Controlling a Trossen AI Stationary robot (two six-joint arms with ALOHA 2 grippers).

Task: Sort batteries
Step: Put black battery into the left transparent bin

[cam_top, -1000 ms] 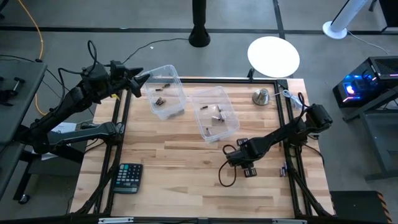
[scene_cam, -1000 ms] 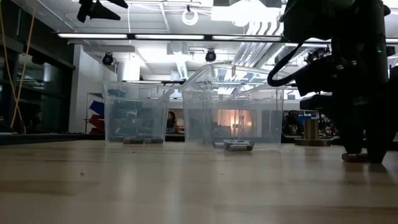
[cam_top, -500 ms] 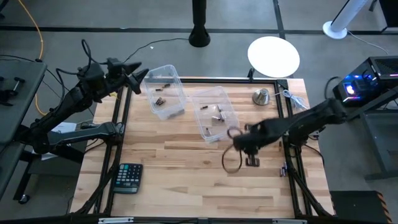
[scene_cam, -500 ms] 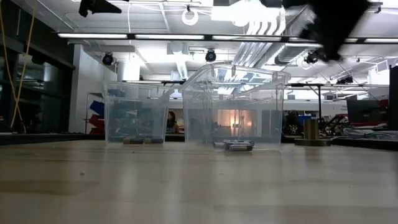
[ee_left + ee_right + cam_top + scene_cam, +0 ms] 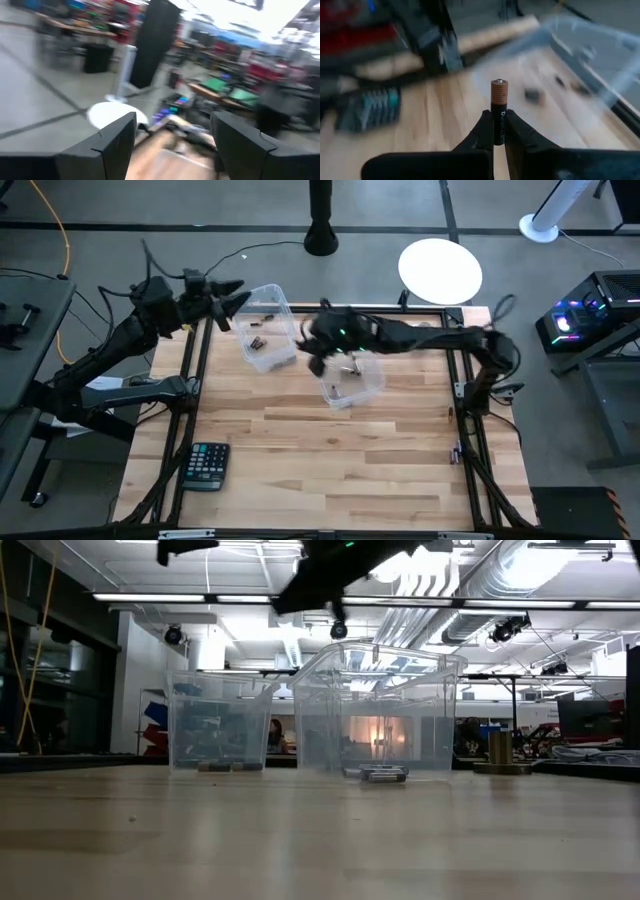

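My right gripper (image 5: pixel 322 352) reaches across the table, high over the gap between two clear plastic bins. It is shut on a battery (image 5: pixel 499 107) with a black body and a copper end. The far-left bin (image 5: pixel 267 328) and the middle bin (image 5: pixel 348 370) each have a few small batteries lying on their floors, such as one battery (image 5: pixel 384 774) that shows through the middle bin's wall. My left gripper (image 5: pixel 233 298) hangs open in the air just past the far-left bin's left corner, touching nothing. My right gripper pinches the battery by its black body (image 5: pixel 499 131) between the two fingertips. The copper end (image 5: pixel 499 89) sticks out beyond the fingertips, in line with the fingers. The battery is lifted clear of the table and the bins.
A black calculator (image 5: pixel 207 465) lies near the table's near-left corner. A metal bell-shaped object (image 5: pixel 500 751) stands toward the far right. The right arm (image 5: pixel 430 337) stretches along the far side, over the middle bin. Bare wood (image 5: pixel 330 450) spans the near half of the table.
My right gripper has risen from the table's near-right part and swung toward the far-left, ending high over the bins, now shut. My left gripper has shifted slightly toward the right and far edge, staying open.
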